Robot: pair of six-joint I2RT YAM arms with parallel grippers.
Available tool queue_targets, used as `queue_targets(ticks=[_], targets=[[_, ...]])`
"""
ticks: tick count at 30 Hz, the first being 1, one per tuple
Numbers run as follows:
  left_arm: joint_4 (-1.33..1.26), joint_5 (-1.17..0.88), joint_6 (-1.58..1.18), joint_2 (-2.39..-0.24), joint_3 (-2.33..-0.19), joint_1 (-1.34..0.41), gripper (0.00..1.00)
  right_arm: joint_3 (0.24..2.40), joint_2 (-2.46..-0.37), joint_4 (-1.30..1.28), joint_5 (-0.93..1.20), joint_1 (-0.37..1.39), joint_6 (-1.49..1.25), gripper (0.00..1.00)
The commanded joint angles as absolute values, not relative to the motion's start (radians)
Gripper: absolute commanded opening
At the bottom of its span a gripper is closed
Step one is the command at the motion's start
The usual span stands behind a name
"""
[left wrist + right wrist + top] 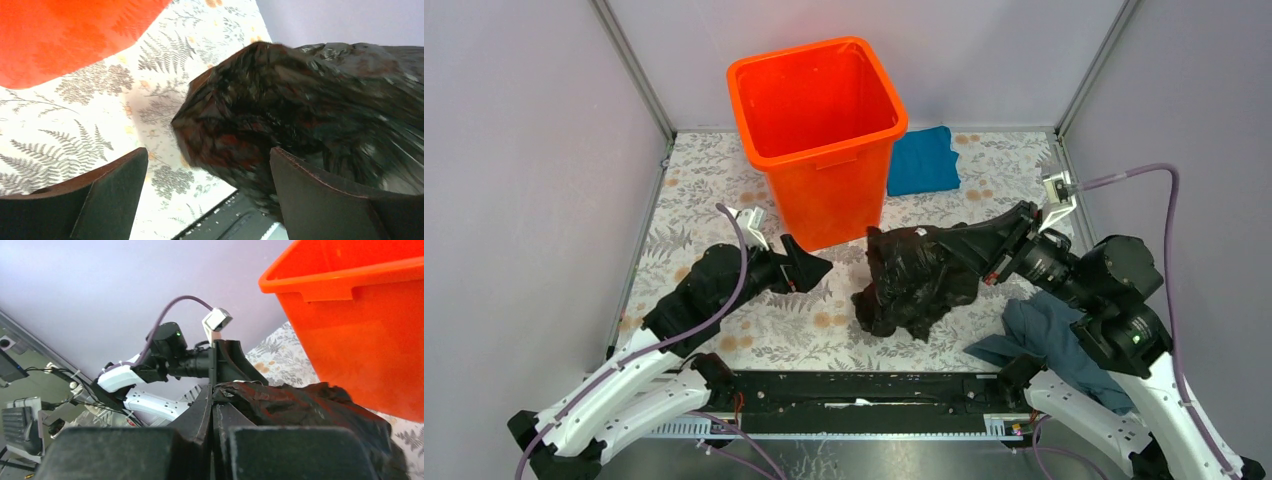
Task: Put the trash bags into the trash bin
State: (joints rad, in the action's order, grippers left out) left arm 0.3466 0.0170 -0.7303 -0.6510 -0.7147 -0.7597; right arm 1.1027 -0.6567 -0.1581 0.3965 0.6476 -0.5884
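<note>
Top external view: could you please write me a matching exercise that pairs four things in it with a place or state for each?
Things:
1. trash bin
2. trash bag
3. bright blue cloth
4. left gripper

Place or state:
A. open, holding nothing
B. lying by the far edge of the table, to the right of the trash bin
C. black and crumpled, pinched by the shut right gripper
D. orange, standing upright at the far middle of the table

Pairs: 1-D, 2-C, 3-B, 4-A
</note>
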Motion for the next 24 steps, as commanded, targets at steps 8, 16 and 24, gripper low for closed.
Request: queue_targets(ticks=[8,16,24], targets=[[0.117,-0.415,-0.786,-0.657,-0.722,-0.759,0.99,1.219,-0.826,-0.360,0.314,0.646,-0.550,0.00],[-0.022,-0.404,-0.843,-0.716,-0.648,-0.759,0.99,1.314,-0.788,-0.485,0.154,0.646,-0.447,0.00],[0.051,-0.136,-0.624,-0.946,-0.810,-0.838,0.99,1.232,-0.645,-0.645,-0.066,0.646,-0.459,0.00]])
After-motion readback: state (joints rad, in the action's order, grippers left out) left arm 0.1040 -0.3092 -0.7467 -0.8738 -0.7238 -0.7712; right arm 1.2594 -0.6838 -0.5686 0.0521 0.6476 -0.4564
